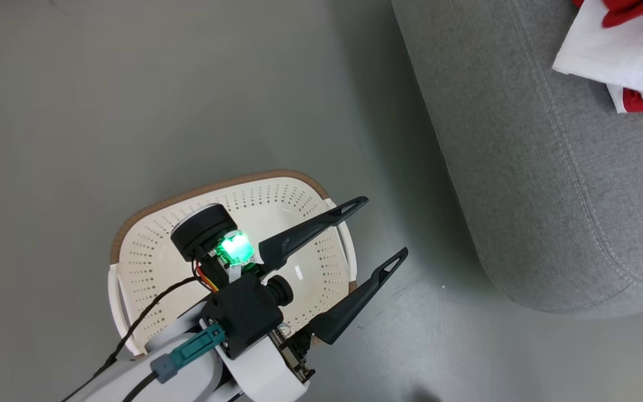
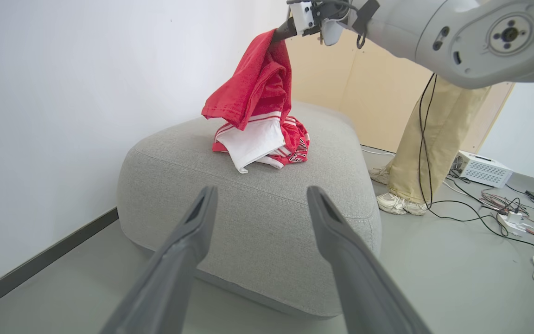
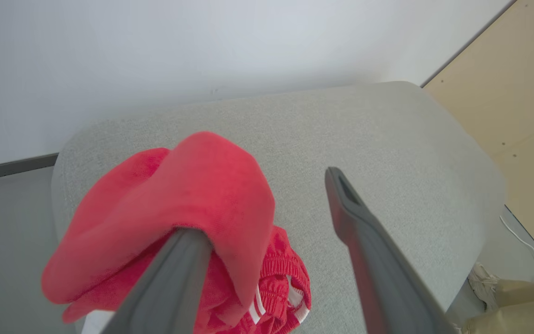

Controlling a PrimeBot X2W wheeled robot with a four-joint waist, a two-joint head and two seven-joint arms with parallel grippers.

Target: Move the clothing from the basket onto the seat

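Spreading under everything, a smooth grey floor (image 1: 132, 84) meets a plain white wall (image 2: 63, 93) along a dark skirting strip, with a pale beige panel (image 2: 378, 93) further round

On that floor, close to the wall, stands the large grey woven-fabric seat (image 2: 257, 241) with rounded corners and a stitched seam. Beside its far side a person stands in tan trousers (image 2: 420, 148) and pale shoes

In the head view, the cream-white perforated plastic basket (image 1: 154, 245) with a brown rim sits on the floor near the seat's corner but apart from it

The clothing (image 2: 267, 139), soft red sports garments with white trim, lies in a heap on top of the seat: a folded white panel at the front, and red fabric with white block lettering touching the cushion behind it. One red garment rises from the heap and is draped over a single finger of the right gripper (image 3: 262, 204), hanging down to meet the pile. That gripper's long dark fingers stand wide apart, clamping nothing; the cloth is hooked on one finger while the other finger is bare above the cushion

The left gripper (image 1: 385, 229) hovers over the basket's rim on the side nearer the seat, its two fingers spread apart and holding nothing, pointing towards the seat

Smaller still, a white vented box (image 2: 482, 169) rests on the floor past the person, among loose cables (image 2: 503, 208)
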